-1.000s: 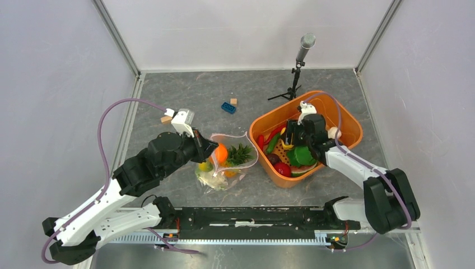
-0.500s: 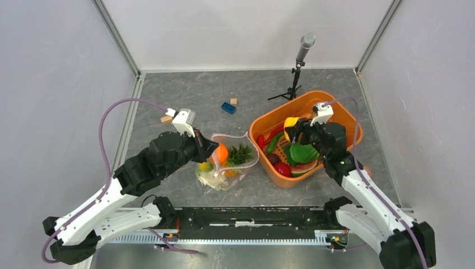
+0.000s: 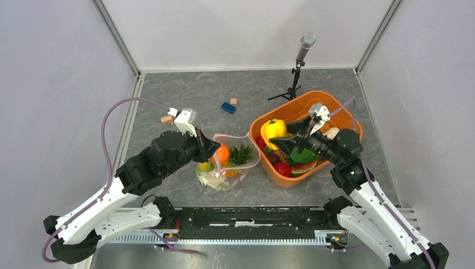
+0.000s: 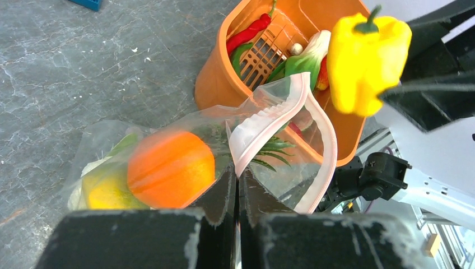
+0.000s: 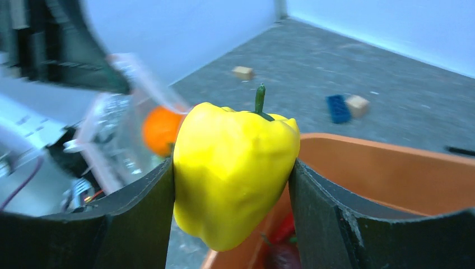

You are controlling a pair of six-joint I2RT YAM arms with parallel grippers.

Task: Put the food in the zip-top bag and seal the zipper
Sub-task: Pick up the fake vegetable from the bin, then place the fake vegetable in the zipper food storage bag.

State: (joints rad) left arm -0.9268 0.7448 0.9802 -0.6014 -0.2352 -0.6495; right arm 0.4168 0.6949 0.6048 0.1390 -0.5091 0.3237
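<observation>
"Yellow pepper (image 3: 273, 129) is up in the air over the left side of the orange basket (image 4: 215, 89); the right gripper (image 5: 235, 207) is clamped on it, one finger on each flank."
"And the zip-top bag (image 3: 227, 168)?"
"It lies just left of the basket, about mid-table and toward the near edge; the left gripper (image 4: 236, 185) is pinched tight on the mouth edge and holds it up; the pink zipper (image 4: 269, 120) gapes, unsealed."
"What is inside already?"
"An orange (image 4: 171, 168), a pineapple (image 3: 241, 152), something white like cauliflower (image 3: 212, 180) and a yellow piece (image 4: 106, 190); I judge the loading well begun, not finished."
"What is left?"
"The pepper has to cross into the open mouth; leafy greens (image 3: 304, 155), a red chilli (image 4: 249, 33) and other red pieces sit in the basket; after them the zipper needs pressing closed along its whole width; none of that is done yet."
</observation>
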